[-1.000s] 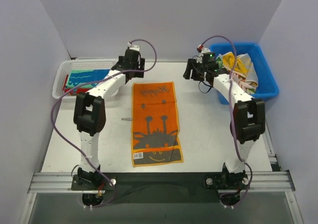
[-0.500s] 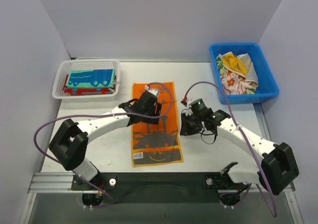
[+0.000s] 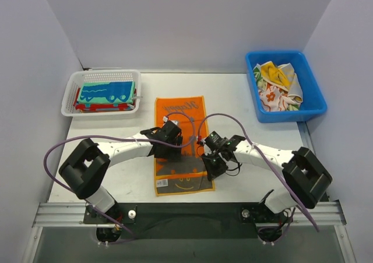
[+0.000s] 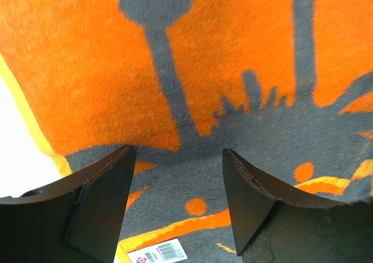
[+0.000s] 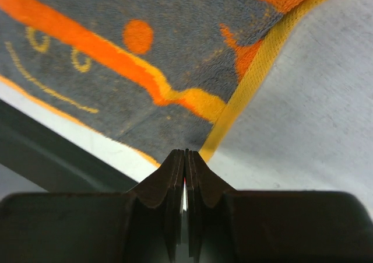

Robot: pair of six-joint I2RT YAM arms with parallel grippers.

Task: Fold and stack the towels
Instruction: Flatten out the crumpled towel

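Observation:
One towel [image 3: 180, 123], orange above and grey below with a yellow-orange border, lies flat in the middle of the table. My left gripper [image 3: 165, 153] hovers over its left half, open, with only grey and orange pile [image 4: 233, 70] between the fingers [image 4: 111, 181]. My right gripper [image 3: 212, 167] is by the towel's right edge near the near corner. Its jaws are shut [image 5: 186, 153] with nothing seen between them, pointing at the border [image 5: 250, 82]. Folded teal and red towels [image 3: 106, 94] lie in the white basket. Crumpled yellow and floral towels [image 3: 277, 83] fill the blue bin.
The white mesh basket [image 3: 74, 84] stands at the far left and the blue bin [image 3: 312, 102] at the far right. A white label [image 4: 157, 252] is sewn at the towel's near left corner. The black table edge [image 5: 41, 152] runs just in front of the towel.
Both arms have swung from the far end of the towel down to its near half. The right gripper went from open to shut; the left one narrowed slightly.

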